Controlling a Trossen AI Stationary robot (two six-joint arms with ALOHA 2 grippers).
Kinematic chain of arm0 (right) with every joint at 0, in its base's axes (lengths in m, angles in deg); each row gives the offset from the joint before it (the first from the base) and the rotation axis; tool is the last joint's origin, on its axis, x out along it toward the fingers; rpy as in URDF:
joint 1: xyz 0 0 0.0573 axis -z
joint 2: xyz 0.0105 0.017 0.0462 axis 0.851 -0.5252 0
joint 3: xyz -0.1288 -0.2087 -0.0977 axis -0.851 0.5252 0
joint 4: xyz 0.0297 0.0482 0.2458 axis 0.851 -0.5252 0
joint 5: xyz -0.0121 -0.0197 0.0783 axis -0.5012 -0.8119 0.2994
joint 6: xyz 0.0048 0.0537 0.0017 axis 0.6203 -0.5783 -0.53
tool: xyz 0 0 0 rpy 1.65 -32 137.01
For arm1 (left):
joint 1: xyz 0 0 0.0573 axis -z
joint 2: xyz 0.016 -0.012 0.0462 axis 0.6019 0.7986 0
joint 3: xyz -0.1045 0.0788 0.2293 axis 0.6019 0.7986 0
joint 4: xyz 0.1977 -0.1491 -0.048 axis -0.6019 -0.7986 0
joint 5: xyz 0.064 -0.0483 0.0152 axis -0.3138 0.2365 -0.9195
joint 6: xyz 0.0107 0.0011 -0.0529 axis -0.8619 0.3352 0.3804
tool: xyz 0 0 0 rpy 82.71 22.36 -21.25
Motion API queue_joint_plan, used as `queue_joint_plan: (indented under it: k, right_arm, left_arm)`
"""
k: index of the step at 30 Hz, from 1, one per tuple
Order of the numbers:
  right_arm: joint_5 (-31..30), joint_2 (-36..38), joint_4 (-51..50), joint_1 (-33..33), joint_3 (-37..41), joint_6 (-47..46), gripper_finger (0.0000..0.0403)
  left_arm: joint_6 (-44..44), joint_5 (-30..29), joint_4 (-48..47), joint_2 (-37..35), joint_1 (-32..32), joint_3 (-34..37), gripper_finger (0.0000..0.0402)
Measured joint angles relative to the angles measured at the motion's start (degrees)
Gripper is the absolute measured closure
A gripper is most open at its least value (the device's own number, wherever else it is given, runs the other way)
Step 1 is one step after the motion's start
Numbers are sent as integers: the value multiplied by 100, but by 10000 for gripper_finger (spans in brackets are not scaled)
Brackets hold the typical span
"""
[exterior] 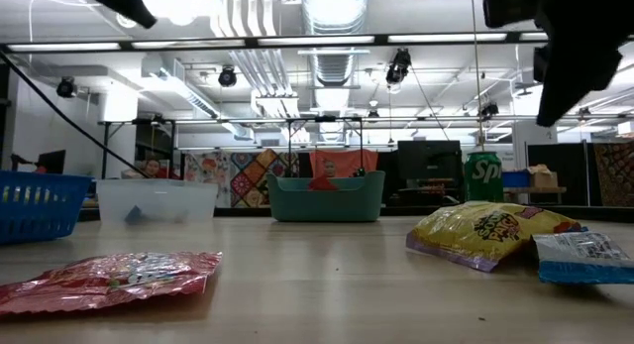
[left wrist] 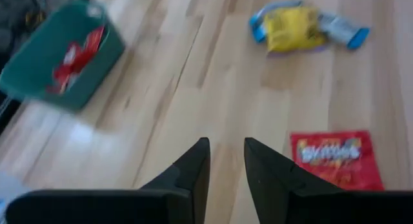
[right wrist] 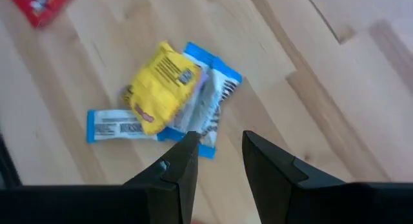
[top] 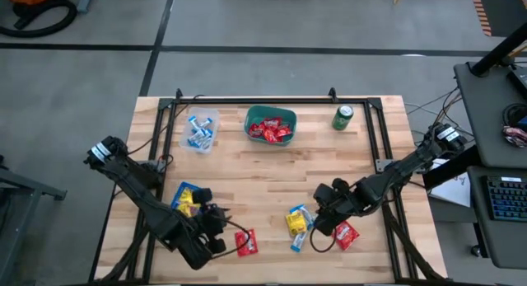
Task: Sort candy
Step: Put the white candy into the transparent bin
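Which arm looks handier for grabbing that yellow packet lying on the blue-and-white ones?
The right one, probably. Its gripper hangs beside the yellow packet, fingers open. The left gripper sits nearer a red packet.

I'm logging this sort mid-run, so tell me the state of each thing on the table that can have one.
Left gripper: open, empty, beside a loose red packet.
Right gripper: open, empty, by the yellow packet.
Green bin: holds red packets.
Clear tub: holds blue-and-white wrappers.
Blue basket: holds yellow packets.
Green can: upright.
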Motion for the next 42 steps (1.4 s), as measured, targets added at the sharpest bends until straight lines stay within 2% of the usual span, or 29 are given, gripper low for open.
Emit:
queue_joint_plan:
  k: [3, 6, 12, 17, 22, 33, 42]
  right_arm:
    - [96, -4, -36, -22, 105, -164, 287]
    - [72, -90, 11, -22, 166, -285, 287]
    - [70, -597, 104, -20, 194, -258, 287]
    - [73, -949, 594, -20, 194, -130, 287]
    - [115, -1192, 1083, 14, 193, 17, 287]
    - [64, -1715, 1097, 217, 183, 245, 289]
    - [-52, -1692, 1006, 367, 184, 767, 360]
  left_arm:
    - [-225, -349, 322, 0, -2, 167, 323]
    - [-92, -591, 334, 0, -2, 340, 323]
    - [367, -592, 349, 0, -37, 652, 323]
    - [683, -596, 349, 0, -51, 780, 323]
    - [742, -746, 372, 0, -52, 763, 323]
    - [767, -1044, 469, 0, -59, 762, 323]
    - [505, -1017, 1111, 0, -85, 762, 323]
